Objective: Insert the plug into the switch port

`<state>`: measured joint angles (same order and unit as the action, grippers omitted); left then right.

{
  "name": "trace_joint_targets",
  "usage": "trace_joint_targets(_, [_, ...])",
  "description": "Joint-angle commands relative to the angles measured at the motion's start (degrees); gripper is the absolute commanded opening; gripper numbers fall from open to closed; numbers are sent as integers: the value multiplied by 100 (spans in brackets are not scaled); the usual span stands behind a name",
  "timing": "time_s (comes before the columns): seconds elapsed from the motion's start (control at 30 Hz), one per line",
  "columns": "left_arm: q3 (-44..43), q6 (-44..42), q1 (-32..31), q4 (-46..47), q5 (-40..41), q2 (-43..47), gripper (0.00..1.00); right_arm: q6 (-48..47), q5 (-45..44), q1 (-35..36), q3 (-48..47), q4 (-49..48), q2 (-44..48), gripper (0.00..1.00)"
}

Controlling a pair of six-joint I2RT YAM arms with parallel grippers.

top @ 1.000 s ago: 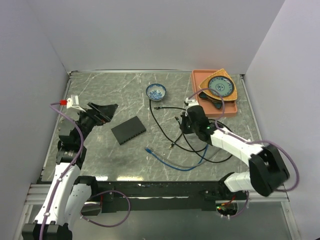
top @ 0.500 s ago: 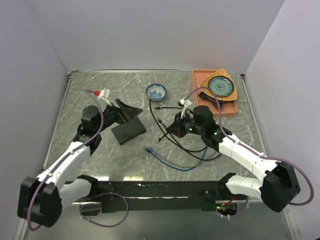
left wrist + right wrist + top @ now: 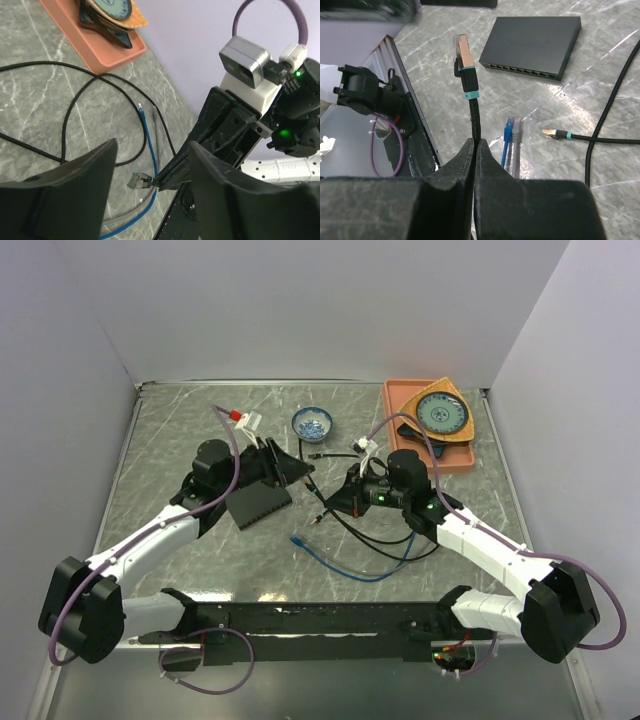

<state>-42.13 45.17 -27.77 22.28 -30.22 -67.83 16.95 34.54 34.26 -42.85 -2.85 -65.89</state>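
Two arms leaned in over the grey marble table (image 3: 180, 430), one from each side. The right gripper (image 3: 475, 144) was clenched tight on a thin black cable (image 3: 475, 120) a little way behind its end. This left the plug (image 3: 463, 57) standing out past the fingertips and clear of the table; it was copper-coloured at the tip with a teal band lower down.

The switch (image 3: 532, 42) lay flat on the table left of centre, its row of small sockets turned toward the right wrist camera. The plug was well short of that row, touching nothing. From above, the left arm crossed the far side of the box and hid part of it.

The left gripper (image 3: 290, 470) hung near the switch's far right corner, its fingers spread and nothing between them. It was well above the box, not touching it. Through the gap its own camera looked straight at the right gripper and the held plug.

Several loose things lay on the table below and beyond the plug:
- a blue cable (image 3: 507, 135), lying beside a pale grey one
- a second gold plug (image 3: 551, 133) on its own black lead
- more black loops running toward the far right corner

In that corner an orange tray (image 3: 390, 410) held a blue patterned plate (image 3: 440, 412). A small blue bowl (image 3: 312, 423) stood near the far edge.
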Motion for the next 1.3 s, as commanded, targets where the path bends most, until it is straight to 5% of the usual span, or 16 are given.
trace_joint_targets(0.0, [-366, -377, -150, 110, -308, -203, 60, 98, 114, 37, -241, -348, 190, 0])
trace_joint_targets(0.13, [-533, -552, -229, -74, -371, -362, 49, 98, 88, 19, -250, -304, 225, 0])
trace_joint_targets(0.5, [-577, -711, -264, -242, -379, -477, 47, 19, -273, 2, -215, -154, 524, 0])
trace_joint_targets(0.7, [-533, -632, -273, -75, -467, -468, 30, 19, -326, -16, -206, -128, 498, 0])
trace_joint_targets(0.83, [-647, -737, -299, -285, -547, -520, 1, 89, -431, -25, -171, -163, 559, 0])
trace_joint_targets(1.13, [-674, -650, -334, -382, -389, -354, 1, -51, -615, -25, -487, 109, 568, 0])
trace_joint_targets(1.17, [-682, -641, -334, -409, -293, -345, 1, -60, -616, -33, -522, 188, 568, 2])
trace_joint_targets(1.27, [-796, -518, -334, -716, 58, -309, 1, -122, -774, -33, -601, 224, 603, 30])
